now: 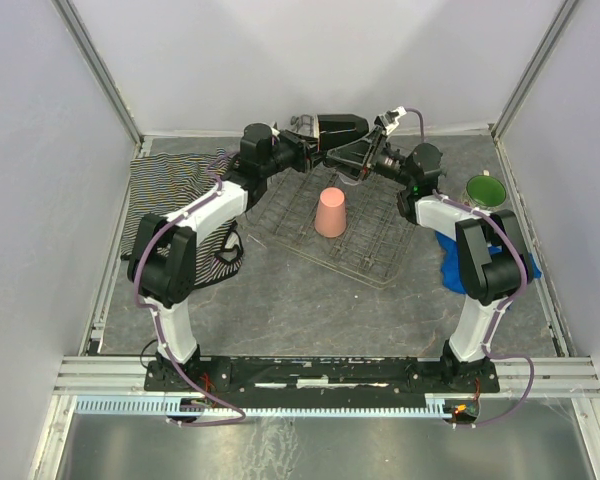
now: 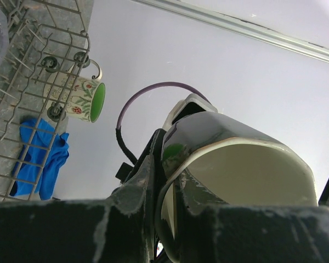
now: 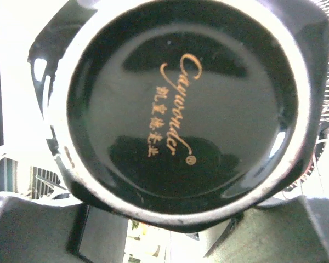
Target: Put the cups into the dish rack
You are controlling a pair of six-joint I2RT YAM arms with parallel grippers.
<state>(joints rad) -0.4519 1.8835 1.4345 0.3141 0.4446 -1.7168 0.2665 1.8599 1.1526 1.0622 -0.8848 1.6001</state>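
— One salmon-pink plastic tumbler [image 1: 331, 212] sits upturned in the grey wire dish rack [image 1: 380, 250]. Where's the black mug with cream interior [image 2: 236, 164]?
— Aloft over the rack's far edge. The left claw [image 2: 167, 181] pinches its rim. Whether the right claw [image 1: 365, 152] grips, I cannot tell. Next, probably, the right claw closes on it and the left lets go.

Colours I see from my claws
The black mug [image 2: 238, 156] is cream inside, with gold letters [image 3: 178, 104] on its base; the tumbler [image 1: 331, 212] is salmon-pink, the floral mug [image 2: 79, 98] cream and green, the cloth [image 2: 41, 159] blue.
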